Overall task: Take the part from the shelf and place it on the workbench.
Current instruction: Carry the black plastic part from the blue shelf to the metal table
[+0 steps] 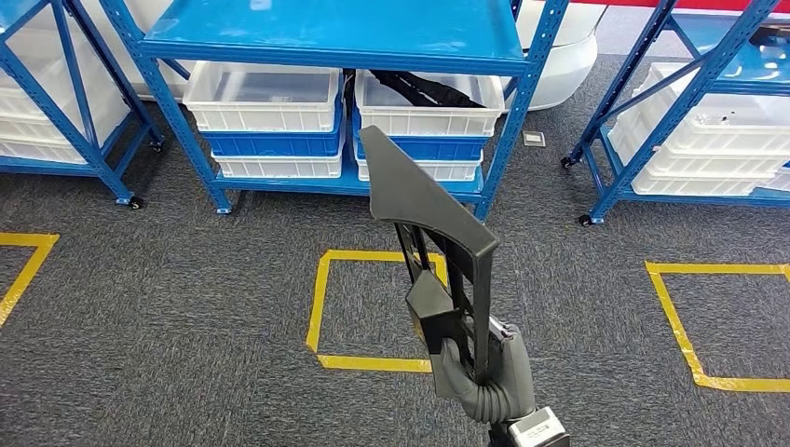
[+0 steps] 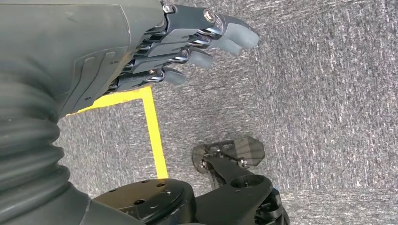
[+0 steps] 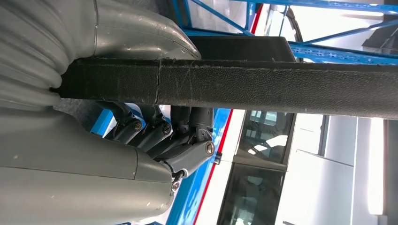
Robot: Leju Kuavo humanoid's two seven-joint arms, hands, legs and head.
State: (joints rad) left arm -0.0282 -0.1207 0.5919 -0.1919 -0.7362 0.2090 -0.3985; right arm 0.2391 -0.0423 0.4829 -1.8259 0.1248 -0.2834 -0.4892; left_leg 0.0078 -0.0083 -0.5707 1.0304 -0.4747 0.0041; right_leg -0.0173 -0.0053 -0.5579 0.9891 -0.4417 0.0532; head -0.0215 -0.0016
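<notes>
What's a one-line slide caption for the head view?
Right hand holds the black part upright over grey carpet, facing a blue shelf stacked with white bins.

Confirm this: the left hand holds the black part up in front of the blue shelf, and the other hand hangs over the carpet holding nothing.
Not quite. The right hand holds the black part, as the head view shows; the left hand is the one over the carpet, holding nothing. The blue shelf does stand behind the part.

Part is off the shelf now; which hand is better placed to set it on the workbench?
Right. The right hand already grips the black part, upright. The left hand hangs over the carpet, holding nothing.
</notes>
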